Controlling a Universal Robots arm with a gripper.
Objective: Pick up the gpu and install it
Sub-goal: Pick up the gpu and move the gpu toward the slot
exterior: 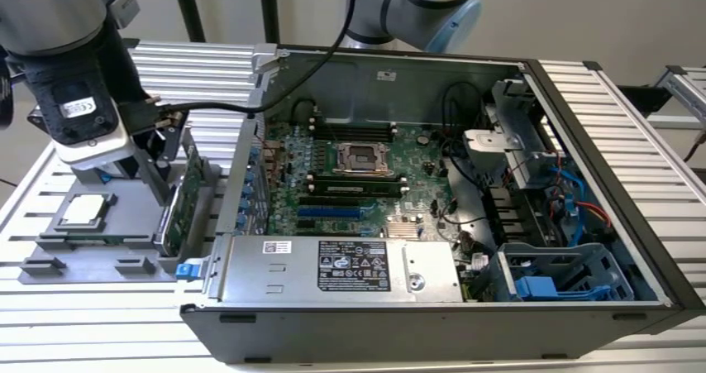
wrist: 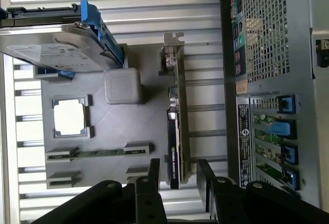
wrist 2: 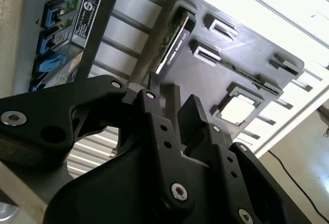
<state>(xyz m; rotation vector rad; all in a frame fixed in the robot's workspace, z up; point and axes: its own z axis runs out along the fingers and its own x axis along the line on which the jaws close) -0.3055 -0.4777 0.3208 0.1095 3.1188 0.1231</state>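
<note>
Right, status: the gpu (exterior: 180, 199) isn't picked up yet. It stands on its long edge in a slot of the grey holder (exterior: 99, 267), on the holder's side nearest the computer case (exterior: 364, 340), just beside the case's outer wall and outside it. The green board face shows in the exterior view, and the silver bracket (wrist: 172, 41) caps one end in the first wrist view

I've got the gripper (exterior: 155, 173) hanging right over the card, outside the case and close to that same wall. In the first wrist view it's spread wide, with one of the fingers (wrist: 153, 171) on each side of the card and a gap showing on both sides, so it has hold of nothing. The second wrist view agrees: the gripper (wrist 2: 172, 108) is apart and the gpu (wrist 2: 171, 39) lines up with the gap. I can't tell if the fingertips are down at card height

Farther from the case than the gpu, the holder also carries a processor chip (wrist: 69, 117), a memory stick (wrist: 97, 152) standing on its long edge and a hard drive (wrist: 51, 52) in a blue frame. Holder and case both sit on the slatted desk (exterior: 66, 332). The case lies open with its motherboard (exterior: 353, 166) exposed
</note>
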